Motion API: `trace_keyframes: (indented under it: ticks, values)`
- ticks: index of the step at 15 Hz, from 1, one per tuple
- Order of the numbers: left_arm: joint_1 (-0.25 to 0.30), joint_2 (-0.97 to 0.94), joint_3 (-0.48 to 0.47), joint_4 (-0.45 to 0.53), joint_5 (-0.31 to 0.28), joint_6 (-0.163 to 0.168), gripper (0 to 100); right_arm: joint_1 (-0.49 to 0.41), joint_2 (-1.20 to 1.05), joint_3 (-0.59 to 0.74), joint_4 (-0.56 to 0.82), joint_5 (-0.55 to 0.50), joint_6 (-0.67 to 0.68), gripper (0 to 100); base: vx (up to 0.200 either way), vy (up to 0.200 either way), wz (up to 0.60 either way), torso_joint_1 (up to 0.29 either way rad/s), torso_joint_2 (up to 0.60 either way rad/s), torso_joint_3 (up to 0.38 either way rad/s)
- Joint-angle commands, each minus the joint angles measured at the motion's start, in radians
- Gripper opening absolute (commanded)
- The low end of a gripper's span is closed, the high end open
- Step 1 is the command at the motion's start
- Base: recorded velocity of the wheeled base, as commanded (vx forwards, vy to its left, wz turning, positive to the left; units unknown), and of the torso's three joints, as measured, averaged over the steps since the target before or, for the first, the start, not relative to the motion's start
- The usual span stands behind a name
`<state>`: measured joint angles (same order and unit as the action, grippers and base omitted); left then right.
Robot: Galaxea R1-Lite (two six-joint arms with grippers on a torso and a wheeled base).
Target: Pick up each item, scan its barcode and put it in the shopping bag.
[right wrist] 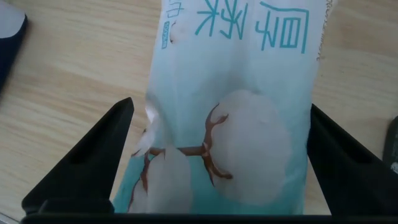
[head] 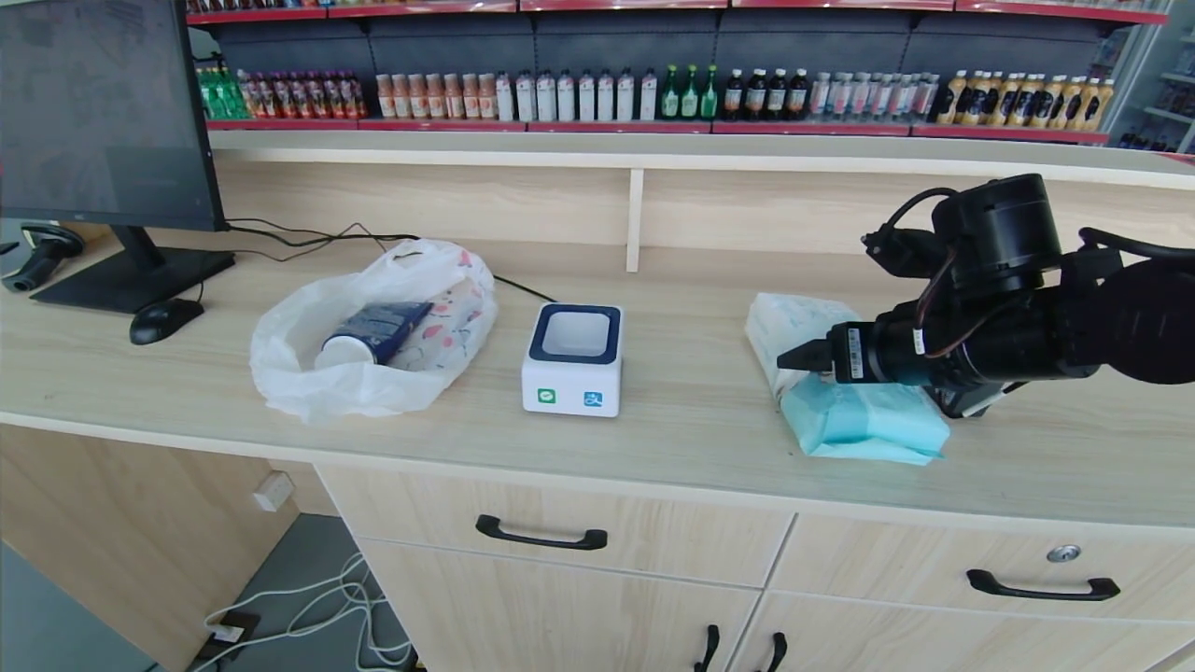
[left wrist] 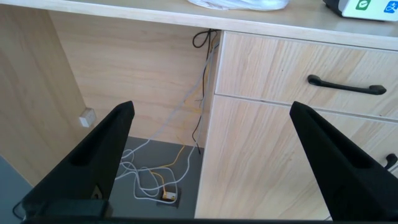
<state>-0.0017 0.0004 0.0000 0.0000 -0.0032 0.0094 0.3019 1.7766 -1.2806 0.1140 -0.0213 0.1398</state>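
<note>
Teal-and-white soft pack (head: 859, 422) lies flat on the bench (head: 681, 429), at 3 o'clock from the scanner box (head: 571, 359). It's not lifted. The right claw (right wrist: 221, 106) sits over it, spread wide with one finger along each long edge and nothing pinched yet. Can't tell if the pads touch the film.

The left claw (left wrist: 211, 109) hangs below the bench edge facing the cabinet fronts, also spread and empty.

The white plastic shopping bag (head: 308, 373) is at 9 o'clock from the scanner, mouth open. A navy tube (head: 378, 331) and a floral pack (head: 446, 313) are already inside.

Looks like the grasp step. To do it well:
- Close across the pack's mid-length so it doesn't droop at one end.
- Squeeze gently, since the contents look compressible and the film looks slippery.
- Lift straight up before swinging toward 9 o'clock.
- No barcode shows on the top face, so it's likely underneath. The scanner window faces up, so carry the pack level and pass it low over the window.
- Drop it into the bag mouth without snagging the rim.
</note>
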Motion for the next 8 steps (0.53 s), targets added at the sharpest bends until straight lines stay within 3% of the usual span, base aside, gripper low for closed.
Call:
trace_keyframes:
  ticks: [1,8]
  values:
    - [0.000,0.000,0.000,0.000,0.000,-0.002,100,0.000,0.029,0.003,-0.002,-0.019,-0.002,100,0.000,0.000,0.00,0.000,0.00,0.000]
    - [0.000,0.000,0.000,0.000,0.000,-0.002,100,0.000,0.035,0.003,-0.004,-0.023,-0.002,100,0.000,0.000,0.00,0.000,0.00,0.000]
